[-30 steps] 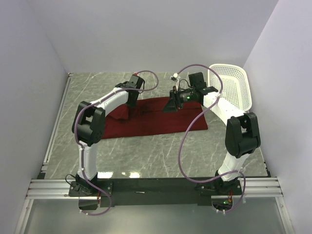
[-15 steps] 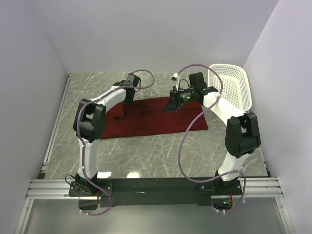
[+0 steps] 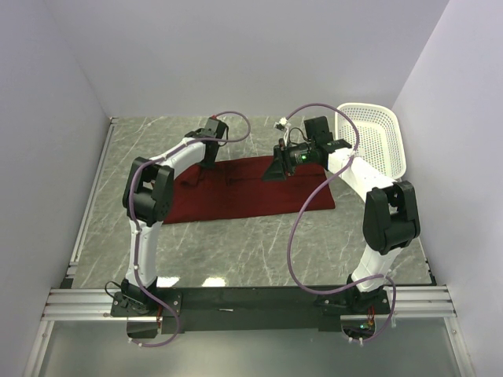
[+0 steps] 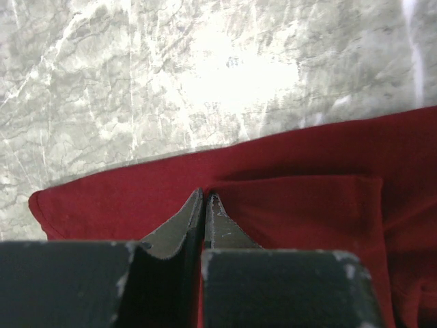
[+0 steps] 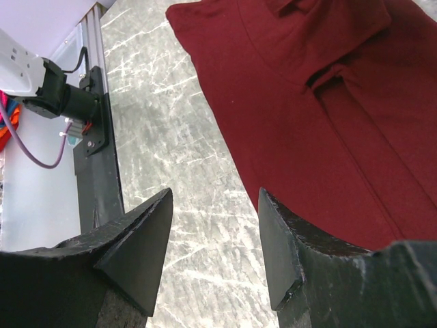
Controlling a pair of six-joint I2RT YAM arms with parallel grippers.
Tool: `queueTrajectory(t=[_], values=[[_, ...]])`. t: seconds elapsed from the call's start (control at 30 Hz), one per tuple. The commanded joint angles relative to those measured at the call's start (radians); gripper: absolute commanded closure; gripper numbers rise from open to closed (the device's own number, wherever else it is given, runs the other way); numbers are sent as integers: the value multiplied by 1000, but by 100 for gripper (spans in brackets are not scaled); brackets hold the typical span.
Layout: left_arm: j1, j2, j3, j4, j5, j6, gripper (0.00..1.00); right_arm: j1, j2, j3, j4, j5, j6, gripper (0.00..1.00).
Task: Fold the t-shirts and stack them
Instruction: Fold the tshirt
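One soft maroon t-shirt (image 3: 251, 192) lies creased; left gripper (image 4: 205, 198) closed, right gripper (image 5: 215, 195) parted, empty.

The top external camera looks down from above and behind the near edge, covering the whole desk (image 3: 259, 243). The left wrist camera looks closely down past the left end effector (image 4: 205, 201) onto the t-shirt (image 4: 293, 205). The right wrist camera faces the near-left corner. All share the t-shirt.
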Motion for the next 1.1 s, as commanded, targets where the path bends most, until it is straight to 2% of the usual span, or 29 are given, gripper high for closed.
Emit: queueTrajectory(t=[0.0, 0.87, 1.03, 1.07], values=[[4, 10, 40, 30, -39, 20, 97, -10, 11, 22, 6, -29, 1, 40], [10, 39, 85, 69, -46, 51, 95, -10, 28, 25, 5, -35, 3, 39], [10, 45, 92, 70, -59, 51, 84, -10, 31, 27, 2, -35, 1, 39], [10, 45, 94, 72, -62, 50, 79, -12, 31, 27, 2, -37, 1, 39]])
